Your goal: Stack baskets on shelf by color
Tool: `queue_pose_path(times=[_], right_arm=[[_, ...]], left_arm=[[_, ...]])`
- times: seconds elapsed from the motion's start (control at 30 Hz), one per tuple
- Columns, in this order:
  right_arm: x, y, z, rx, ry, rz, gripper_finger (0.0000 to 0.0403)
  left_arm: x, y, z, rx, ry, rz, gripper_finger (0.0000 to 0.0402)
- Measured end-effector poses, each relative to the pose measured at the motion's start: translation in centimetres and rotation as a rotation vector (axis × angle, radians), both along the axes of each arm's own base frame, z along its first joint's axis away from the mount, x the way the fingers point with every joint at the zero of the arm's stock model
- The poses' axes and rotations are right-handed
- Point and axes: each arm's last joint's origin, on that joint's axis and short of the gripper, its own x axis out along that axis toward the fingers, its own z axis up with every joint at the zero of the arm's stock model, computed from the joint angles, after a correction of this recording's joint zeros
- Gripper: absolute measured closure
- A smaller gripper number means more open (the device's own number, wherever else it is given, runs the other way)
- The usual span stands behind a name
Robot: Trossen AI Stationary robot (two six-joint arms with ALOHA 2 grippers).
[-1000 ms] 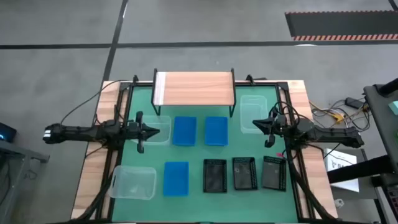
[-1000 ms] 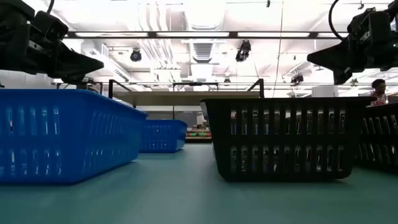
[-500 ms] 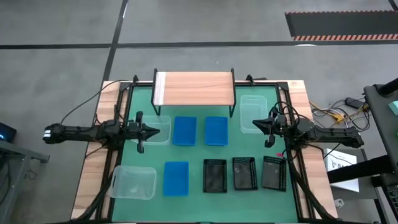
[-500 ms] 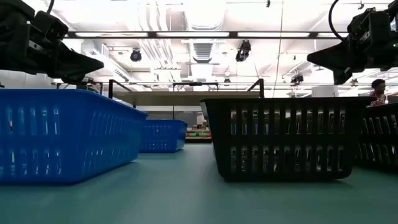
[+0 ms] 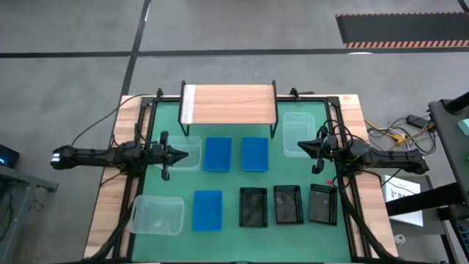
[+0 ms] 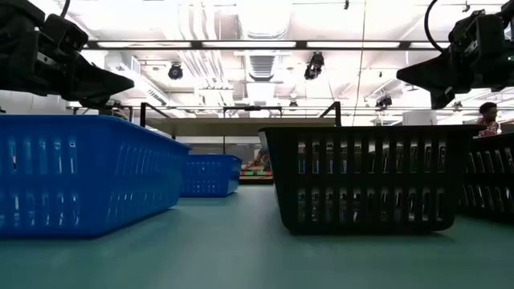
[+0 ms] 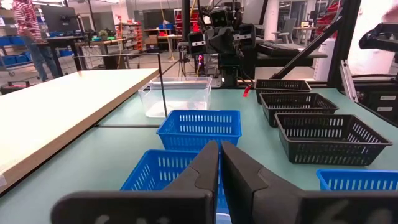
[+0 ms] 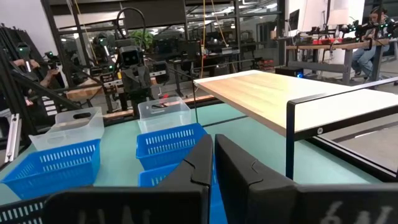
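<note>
While hovering at the table's (image 5: 146, 110) side edges, left gripper (image 5: 183, 154) and right gripper (image 5: 302, 146) pinched together, empty; no legible writing on baskets (image 5: 217, 154).

shelf (image 5: 229, 105) at the table's (image 5: 231, 229) far edge, nine baskets (image 5: 254, 154) spread before it

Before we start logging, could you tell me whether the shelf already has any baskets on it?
Empty: the shelf shows a bare wooden top from above, with all nine baskets on the green table.

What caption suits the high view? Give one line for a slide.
Nine baskets sit unstacked on the green table before the bare shelf, left gripper and right gripper shut at either side.
</note>
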Motion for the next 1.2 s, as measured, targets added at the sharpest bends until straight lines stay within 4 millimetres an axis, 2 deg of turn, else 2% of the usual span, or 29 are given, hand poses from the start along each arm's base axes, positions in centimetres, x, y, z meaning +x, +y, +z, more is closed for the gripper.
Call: queue_pose_path(times=[1.13, 1.2], right_arm=[[0.0, 0.0, -0.01, 0.002, 0.0, 0.0, 0.0392], [0.0, 0.01, -0.01, 0.055, -0.013, 0.005, 0.0392]], left_arm=[[0.0, 0.0, 0.0, 0.0, 0.0, 0.0, 0.04], [0.0, 0.0, 0.01, 0.0, -0.001, 0.0, 0.04]])
